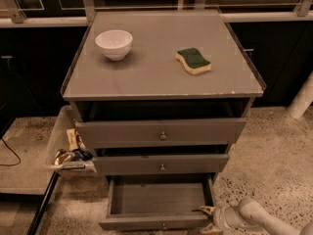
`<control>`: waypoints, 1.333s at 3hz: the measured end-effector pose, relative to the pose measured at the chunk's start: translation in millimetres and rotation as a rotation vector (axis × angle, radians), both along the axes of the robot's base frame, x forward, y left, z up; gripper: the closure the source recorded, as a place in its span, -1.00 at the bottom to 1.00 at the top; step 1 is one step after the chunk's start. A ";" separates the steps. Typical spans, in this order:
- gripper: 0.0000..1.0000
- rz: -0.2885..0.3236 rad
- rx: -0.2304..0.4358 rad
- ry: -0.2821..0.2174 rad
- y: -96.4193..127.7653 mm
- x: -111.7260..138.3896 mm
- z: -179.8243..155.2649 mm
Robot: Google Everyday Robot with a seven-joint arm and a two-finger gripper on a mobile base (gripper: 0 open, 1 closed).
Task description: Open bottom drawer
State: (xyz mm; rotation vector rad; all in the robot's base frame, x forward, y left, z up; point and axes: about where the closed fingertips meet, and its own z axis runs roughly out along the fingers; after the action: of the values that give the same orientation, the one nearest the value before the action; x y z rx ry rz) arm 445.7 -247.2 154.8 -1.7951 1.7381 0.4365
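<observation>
The bottom drawer [156,222] is the lowest grey front of the cabinet, with a small round knob. It stands pulled well out, and its bare inside shows. My gripper [208,218] is at the drawer's front right corner, at the bottom right of the camera view. One finger reaches over the front panel's right end. The white arm runs off to the lower right.
The middle drawer [161,164] and the top drawer [161,132] stand slightly out. A white bowl [114,43] and a green-yellow sponge [193,60] lie on the cabinet top [146,77]. A clear bin of snack packets [68,148] sits at the cabinet's left. A white post [302,99] stands at right.
</observation>
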 end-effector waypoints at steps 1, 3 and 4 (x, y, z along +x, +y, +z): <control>0.28 -0.003 0.003 0.015 -9.6 -11.9 -0.7; 1.00 0.005 0.012 0.018 -14.7 -27.6 4.7; 0.62 0.005 0.012 0.018 -14.7 -27.6 4.7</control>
State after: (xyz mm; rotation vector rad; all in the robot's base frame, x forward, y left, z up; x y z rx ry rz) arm 418.0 -261.8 159.5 -1.7921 1.7400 0.4659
